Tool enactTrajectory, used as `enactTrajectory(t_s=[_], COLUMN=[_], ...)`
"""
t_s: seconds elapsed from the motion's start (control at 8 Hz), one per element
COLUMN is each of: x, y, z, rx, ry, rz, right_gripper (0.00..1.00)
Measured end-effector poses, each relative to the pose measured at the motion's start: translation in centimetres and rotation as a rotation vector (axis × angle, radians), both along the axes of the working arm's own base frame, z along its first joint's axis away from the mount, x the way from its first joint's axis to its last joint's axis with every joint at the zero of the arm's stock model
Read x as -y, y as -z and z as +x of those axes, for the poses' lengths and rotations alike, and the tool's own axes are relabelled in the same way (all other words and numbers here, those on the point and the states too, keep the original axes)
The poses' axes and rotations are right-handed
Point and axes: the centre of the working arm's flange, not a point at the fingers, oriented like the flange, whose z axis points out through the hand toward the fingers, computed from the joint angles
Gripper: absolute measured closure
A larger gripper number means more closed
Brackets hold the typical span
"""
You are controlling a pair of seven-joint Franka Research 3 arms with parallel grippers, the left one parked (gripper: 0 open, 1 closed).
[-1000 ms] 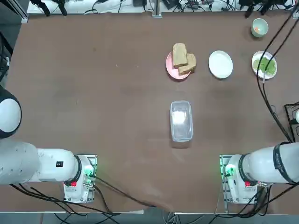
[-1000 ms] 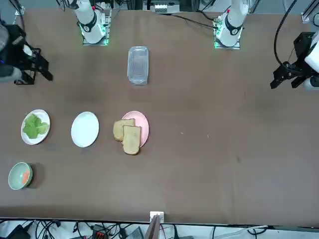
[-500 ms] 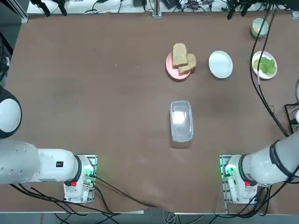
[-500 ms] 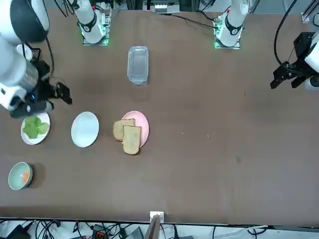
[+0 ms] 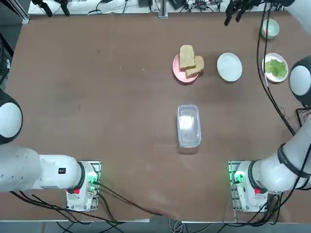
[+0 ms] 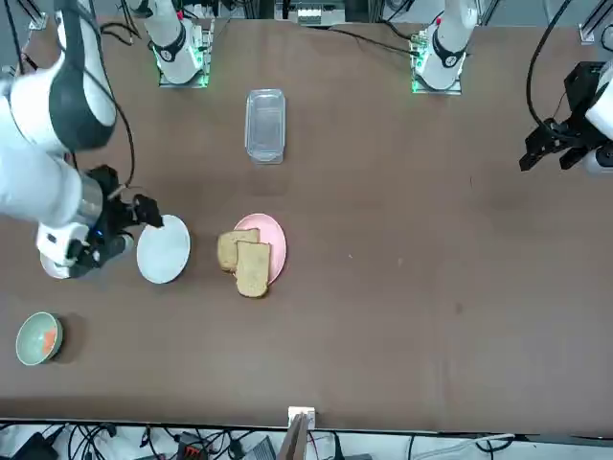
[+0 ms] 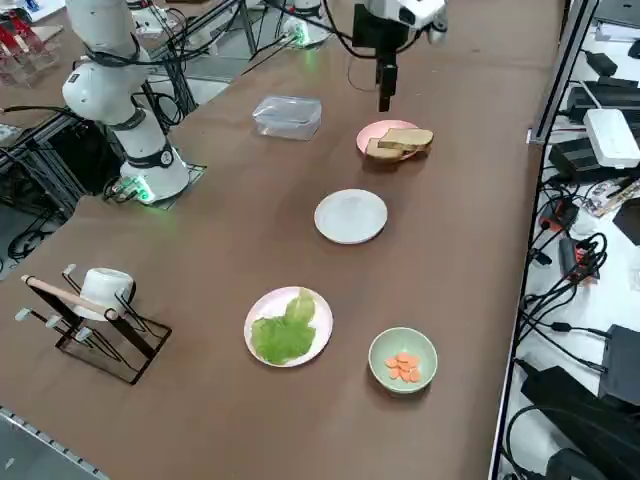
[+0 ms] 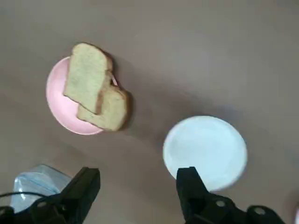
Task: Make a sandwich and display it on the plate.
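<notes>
Nothing was assembled yet: both bread slices (image 5: 190,61) lay on the pink plate (image 5: 178,69), the white plate (image 5: 229,66) bare, the right claw (image 8: 135,189) wide open and empty.

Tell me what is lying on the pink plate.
Two tan bread slices lie on the pink plate, overlapping and overhanging its rim. The plate's middle beneath them is covered, so anything under the bread cannot be seen.
</notes>
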Motion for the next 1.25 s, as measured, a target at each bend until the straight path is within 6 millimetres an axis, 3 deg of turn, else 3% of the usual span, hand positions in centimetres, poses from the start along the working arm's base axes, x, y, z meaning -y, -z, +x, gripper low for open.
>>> enactTrajectory(t_s=[0.25,0.62,1.25], x=[-2.3,-7.5,-9.4], y=[3.9,10.3,19.7], z=[1.8,4.1,7.0], rx=[-0.042,-0.101,-0.080], ry=[-0.040,-0.082,-0.107], rz=[0.038,0.140,0.365], right_gripper=[0.00,0.00,0.01])
